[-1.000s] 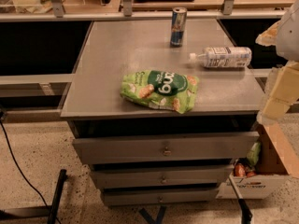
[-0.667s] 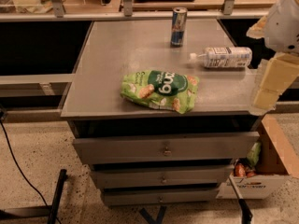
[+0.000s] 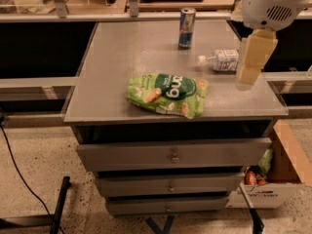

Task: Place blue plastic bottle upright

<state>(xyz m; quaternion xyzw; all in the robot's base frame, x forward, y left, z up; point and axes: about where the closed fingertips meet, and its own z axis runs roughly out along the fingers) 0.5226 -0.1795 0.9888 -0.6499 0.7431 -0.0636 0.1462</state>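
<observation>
The blue plastic bottle (image 3: pixel 220 60) lies on its side at the right of the grey table top (image 3: pixel 122 52), with its white cap pointing left. It is clear with a white-and-blue label. My gripper (image 3: pixel 247 76) hangs from the white arm (image 3: pixel 273 4) at the upper right. It is in front of the bottle's base end, hides that end, and seems to be above the table surface. It holds nothing that I can see.
A blue-and-silver drink can (image 3: pixel 186 28) stands upright behind the bottle. A green snack bag (image 3: pixel 168 94) lies at the front middle of the table. Drawers (image 3: pixel 170 155) sit below. A cardboard box (image 3: pixel 275 179) with items stands on the floor at the right.
The arm has swung left and inward from the right edge. The gripper now covers the bottle's base end. The bottle, can and bag have not moved.
</observation>
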